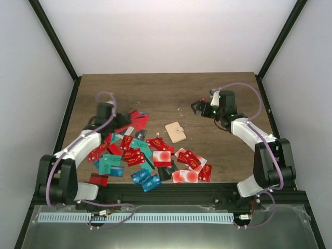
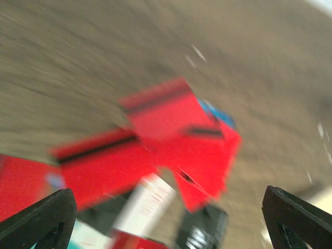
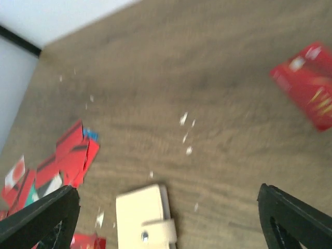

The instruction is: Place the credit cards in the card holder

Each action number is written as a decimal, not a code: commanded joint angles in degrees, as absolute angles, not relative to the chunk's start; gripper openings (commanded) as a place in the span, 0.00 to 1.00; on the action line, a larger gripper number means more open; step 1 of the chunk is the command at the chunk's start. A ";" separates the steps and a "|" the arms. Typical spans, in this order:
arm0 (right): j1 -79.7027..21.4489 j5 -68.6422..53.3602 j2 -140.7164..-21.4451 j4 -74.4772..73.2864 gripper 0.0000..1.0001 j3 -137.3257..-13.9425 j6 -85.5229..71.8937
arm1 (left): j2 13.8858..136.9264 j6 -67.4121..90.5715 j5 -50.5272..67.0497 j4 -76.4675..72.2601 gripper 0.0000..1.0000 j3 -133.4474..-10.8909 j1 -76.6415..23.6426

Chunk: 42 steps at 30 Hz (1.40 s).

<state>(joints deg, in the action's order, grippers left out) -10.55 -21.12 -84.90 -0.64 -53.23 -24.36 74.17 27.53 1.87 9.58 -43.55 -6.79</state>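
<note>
Many credit cards [image 1: 136, 153], mostly red with some teal, blue, black and white-and-red, lie scattered over the left and middle of the wooden table. The closed beige card holder [image 1: 175, 132] with its snap tab lies right of the pile; it also shows in the right wrist view [image 3: 145, 218]. My left gripper [image 1: 122, 119] is open and empty, low over red cards [image 2: 171, 135] at the pile's far end. My right gripper [image 1: 199, 108] is open and empty above bare table, behind and right of the card holder.
Small white specks [image 3: 185, 136] dot the wood beyond the card holder. A single red card [image 3: 308, 88] lies apart in the right wrist view. Black frame posts [image 1: 270, 52] stand at the table's back corners, with white walls [image 1: 166, 31] around it.
</note>
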 commanded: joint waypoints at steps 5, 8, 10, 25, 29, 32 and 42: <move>-15.13 -32.93 -93.33 -9.07 0.77 -54.12 -22.15 | 87.32 33.51 13.31 4.23 1.00 -46.79 -23.61; -15.99 -35.71 -96.32 -9.17 0.70 -53.97 -21.87 | 92.24 35.65 16.73 0.91 1.00 -49.41 -26.74; -16.39 -35.74 -98.13 -9.73 0.66 -54.13 -21.39 | 95.92 37.14 19.08 -1.38 0.94 -50.74 -28.02; -16.50 -39.64 -106.89 -8.42 0.48 -55.77 -22.04 | 110.18 39.70 25.41 -7.92 0.52 -57.12 -31.35; -16.48 -41.57 -108.86 -7.54 0.42 -56.86 -22.57 | 112.38 39.68 26.37 -8.68 0.41 -57.64 -31.79; -16.48 -42.45 -109.59 -7.15 0.34 -57.21 -22.74 | 113.40 39.73 26.97 -9.73 0.34 -57.59 -31.90; -16.46 -46.28 -106.96 -5.62 0.02 -55.79 -23.38 | 111.40 42.20 31.77 -17.70 0.05 -54.93 -32.07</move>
<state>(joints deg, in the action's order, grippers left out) -15.81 -42.48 -109.10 -6.90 -55.88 -23.22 112.77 41.36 27.64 -13.02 -56.34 -31.40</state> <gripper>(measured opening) 0.055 0.063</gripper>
